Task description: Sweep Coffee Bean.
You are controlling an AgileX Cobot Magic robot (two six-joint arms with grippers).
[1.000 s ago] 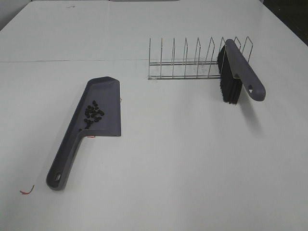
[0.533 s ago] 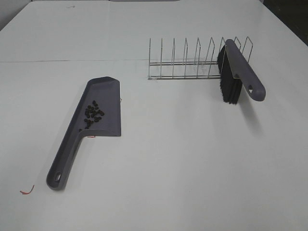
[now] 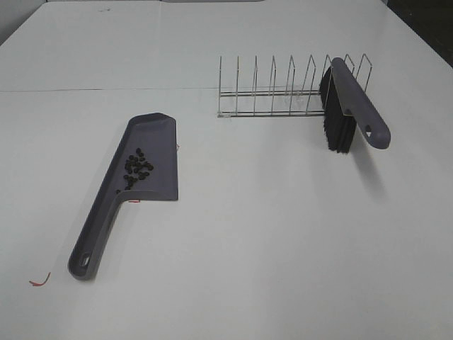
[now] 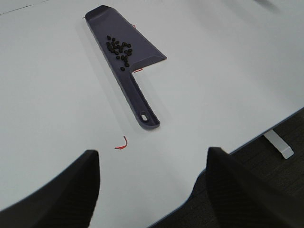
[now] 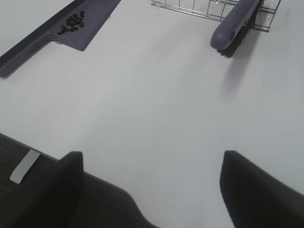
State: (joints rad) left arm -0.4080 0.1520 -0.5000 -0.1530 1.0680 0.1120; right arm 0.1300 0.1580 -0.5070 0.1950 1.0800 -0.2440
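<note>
A loose cluster of coffee beans (image 3: 137,167) (image 4: 119,49) (image 5: 74,22) lies inside the grey dustpan (image 3: 152,145) (image 4: 140,45) (image 5: 95,23), whose long handle (image 3: 92,237) points toward the table's front left. A grey brush with black bristles (image 3: 350,106) (image 5: 235,28) leans in the right end of the wire rack (image 3: 272,95). My left gripper (image 4: 152,190) is open, pulled back over the table's front edge, far from the dustpan. My right gripper (image 5: 152,190) is open too, near the front edge, holding nothing. Neither gripper shows in the exterior high view.
A small red mark (image 3: 39,280) (image 4: 122,144) lies on the white table near the dustpan handle's end. The table's front edge (image 4: 247,142) and dark floor show in both wrist views. A seam (image 3: 106,90) crosses the table behind the dustpan.
</note>
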